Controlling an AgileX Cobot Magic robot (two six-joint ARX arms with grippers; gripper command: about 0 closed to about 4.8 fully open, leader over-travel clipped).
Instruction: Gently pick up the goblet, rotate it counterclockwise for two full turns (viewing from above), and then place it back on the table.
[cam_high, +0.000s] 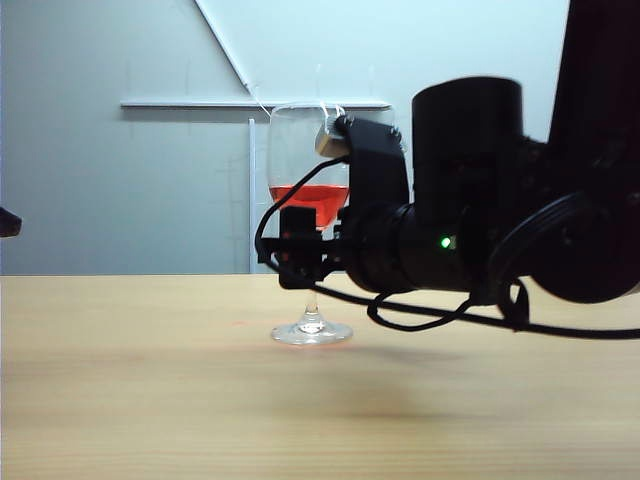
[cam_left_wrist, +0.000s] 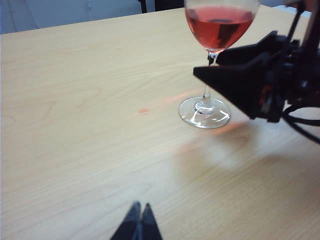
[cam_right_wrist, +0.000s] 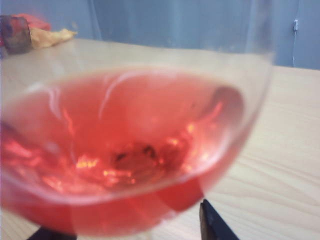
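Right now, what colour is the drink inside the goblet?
Red, pinkish against the light. The goblet shows it best in the right wrist view.

goblet (cam_right_wrist: 130, 150) blurred, rim cut off, right end effector (cam_high: 300, 262) hiding stem

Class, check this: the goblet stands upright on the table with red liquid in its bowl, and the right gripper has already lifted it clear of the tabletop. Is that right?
Not quite. The goblet is upright and holds red liquid, but it has not been lifted: in the left wrist view its foot rests flat on the table. The right gripper is open, its fingers level with the stem just under the bowl. The left gripper is shut, well away.
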